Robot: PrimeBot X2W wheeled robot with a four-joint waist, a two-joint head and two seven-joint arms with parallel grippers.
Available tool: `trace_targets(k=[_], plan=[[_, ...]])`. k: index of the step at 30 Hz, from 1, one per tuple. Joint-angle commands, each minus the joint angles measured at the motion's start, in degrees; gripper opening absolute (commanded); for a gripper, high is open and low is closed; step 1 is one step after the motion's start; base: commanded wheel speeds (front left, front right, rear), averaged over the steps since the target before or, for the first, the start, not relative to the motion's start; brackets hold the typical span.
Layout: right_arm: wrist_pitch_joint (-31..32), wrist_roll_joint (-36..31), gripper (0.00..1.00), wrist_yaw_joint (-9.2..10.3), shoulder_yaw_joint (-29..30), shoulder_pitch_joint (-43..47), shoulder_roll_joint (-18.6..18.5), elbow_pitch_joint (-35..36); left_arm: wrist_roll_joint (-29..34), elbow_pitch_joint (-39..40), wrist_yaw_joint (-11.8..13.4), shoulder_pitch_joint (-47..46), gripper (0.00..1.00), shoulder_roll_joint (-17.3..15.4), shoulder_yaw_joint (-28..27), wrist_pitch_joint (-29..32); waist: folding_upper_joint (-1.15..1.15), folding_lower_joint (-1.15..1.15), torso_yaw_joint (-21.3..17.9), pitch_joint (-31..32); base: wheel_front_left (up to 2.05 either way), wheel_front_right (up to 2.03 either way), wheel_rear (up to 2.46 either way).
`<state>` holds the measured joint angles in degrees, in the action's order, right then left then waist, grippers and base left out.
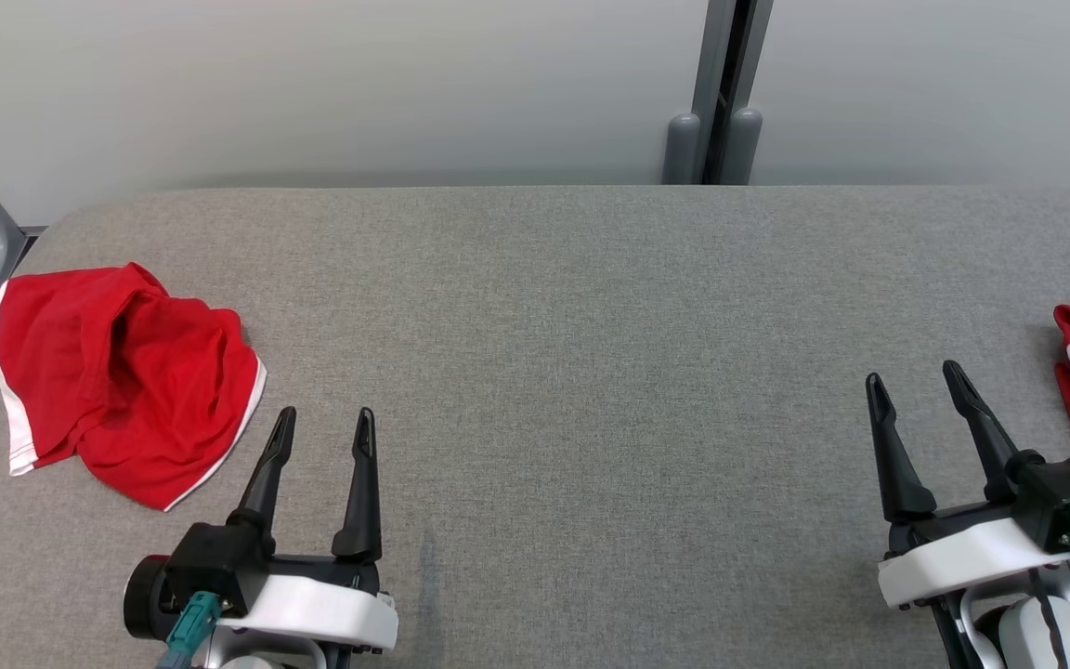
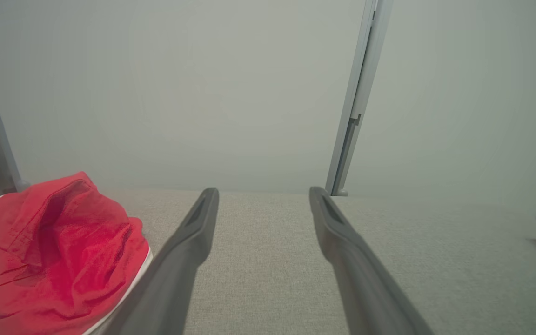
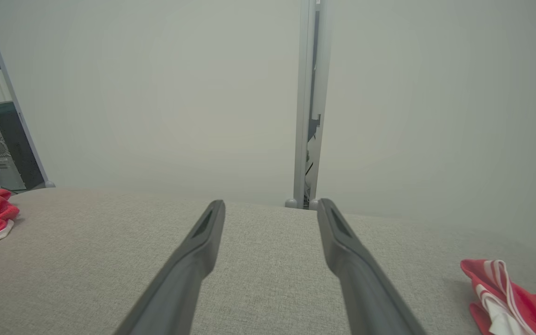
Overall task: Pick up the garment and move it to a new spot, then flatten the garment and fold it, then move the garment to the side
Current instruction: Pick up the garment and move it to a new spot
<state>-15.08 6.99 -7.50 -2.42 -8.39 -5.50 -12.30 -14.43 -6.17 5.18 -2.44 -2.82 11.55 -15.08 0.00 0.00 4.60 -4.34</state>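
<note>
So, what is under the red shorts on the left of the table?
The red shorts lie crumpled on the grey fabric table. Anything beneath their folds is covered.

The left pincer (image 1: 326,415) and the right pincer (image 1: 913,374) each carry two long, matte black fingers (image 1: 360,502) that taper to narrow tips. A shallow slot (image 2: 199,215) is sunk near each tip. Each pair of fingers rises from a boxy black housing (image 1: 219,557) set on a smooth, rounded white wrist shell (image 1: 312,609). A teal plug (image 1: 189,624) juts from each wrist, and the left wrist also bears a round black cap (image 1: 140,604). The right forearm (image 1: 1046,641) is pale with a dark stripe along it.
</note>
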Motion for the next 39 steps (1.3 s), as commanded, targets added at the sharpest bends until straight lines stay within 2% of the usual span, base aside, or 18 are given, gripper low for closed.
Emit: trace_targets(k=[1, 14, 18, 27, 39], plan=[[-0.12, 0.13, 1.0, 0.02, 0.17, -0.22, -0.37, -0.35, -0.34, 0.01, 0.32, -0.5, 1.0, -0.19, -0.04, -0.07, 0.0, 0.0, 0.01, -0.01, 0.0, 0.0, 0.0], [-0.12, 0.08, 1.0, 0.02, 0.98, -0.07, -0.11, -0.56, -0.47, 0.13, 0.43, 0.07, 1.0, -0.18, 0.61, -0.07, 0.0, 0.0, 0.03, -0.21, 0.0, 0.0, 0.0], [-0.12, 1.01, 1.0, 0.01, 1.27, 0.3, 0.34, -0.52, -0.49, -0.05, 0.15, -0.55, 1.0, -0.19, 0.76, -0.07, 0.0, 0.0, 1.14, -1.0, 0.0, 0.0, 0.0], [-0.11, 0.21, 1.0, 0.02, -0.34, 0.27, -0.54, 0.0, -0.89, 0.02, 0.78, -1.33, 1.0, -0.18, 0.97, -0.07, 0.0, 0.0, 9.03, -2.95, 0.0, 0.0, 0.0], [-0.11, 0.34, 1.0, 0.02, -5.19, 0.4, -0.4, -0.77, -0.54, 0.86, 0.52, 1.04, 1.0, -0.18, -1.49, -0.07, 0.0, 0.0, 19.47, -1.52, 0.0, 0.0, 0.0]])
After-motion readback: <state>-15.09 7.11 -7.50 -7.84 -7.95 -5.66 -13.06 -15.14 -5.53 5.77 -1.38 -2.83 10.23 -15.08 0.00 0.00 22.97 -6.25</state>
